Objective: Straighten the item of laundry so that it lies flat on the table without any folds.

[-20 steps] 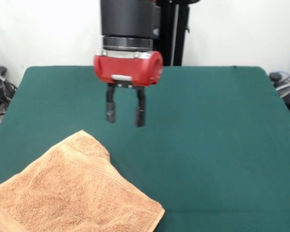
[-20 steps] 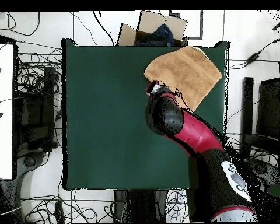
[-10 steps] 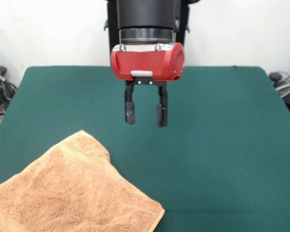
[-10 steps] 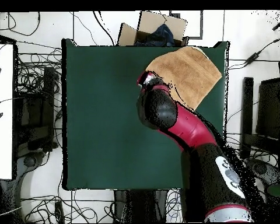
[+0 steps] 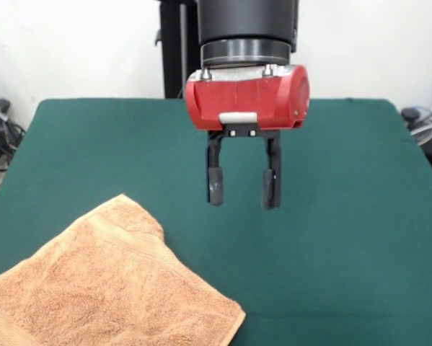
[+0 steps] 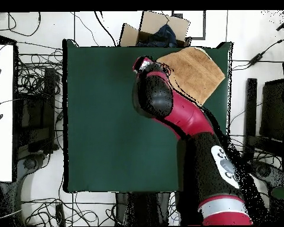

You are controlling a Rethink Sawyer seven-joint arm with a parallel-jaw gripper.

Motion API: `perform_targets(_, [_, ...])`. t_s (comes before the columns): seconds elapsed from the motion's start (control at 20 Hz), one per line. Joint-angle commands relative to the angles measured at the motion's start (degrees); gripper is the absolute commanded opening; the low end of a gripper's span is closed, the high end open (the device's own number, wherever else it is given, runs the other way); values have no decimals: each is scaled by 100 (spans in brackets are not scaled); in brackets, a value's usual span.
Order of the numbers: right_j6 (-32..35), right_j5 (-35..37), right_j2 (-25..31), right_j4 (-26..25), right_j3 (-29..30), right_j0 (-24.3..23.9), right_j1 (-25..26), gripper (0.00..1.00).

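Tan-orange towel [image 5: 104,288] lies at near left corner of green table [image 5: 345,187], spread mostly flat, far corner slightly rumpled. Beyond it, gripper [image 5: 243,193] hangs above bare felt mid-table, fingers spread apart, grasping nothing, clear of towel.

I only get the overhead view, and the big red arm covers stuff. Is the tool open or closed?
Observer: Open. The front view shows the tool with its two dark fingers apart and nothing between them.
Operator: Is it touching the towel?
Observer: No. It hangs above bare table, and the towel lies off to one side, apart from it.
Operator: Is the towel bumpy anywhere?
Observer: The corner nearest the tool seems to bulge up a little. The rest that shows looks flat.
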Motion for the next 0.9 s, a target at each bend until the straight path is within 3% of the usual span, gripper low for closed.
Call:
perform_targets(0.05, [730,497,-213,23,-469,-6,603,100])
perform_targets(0.55, [116,985,-262,-490,-1009,-379,1004,100])
perform_targets(0.9, [17,985,-69,-975,-860,-825,1159,100])
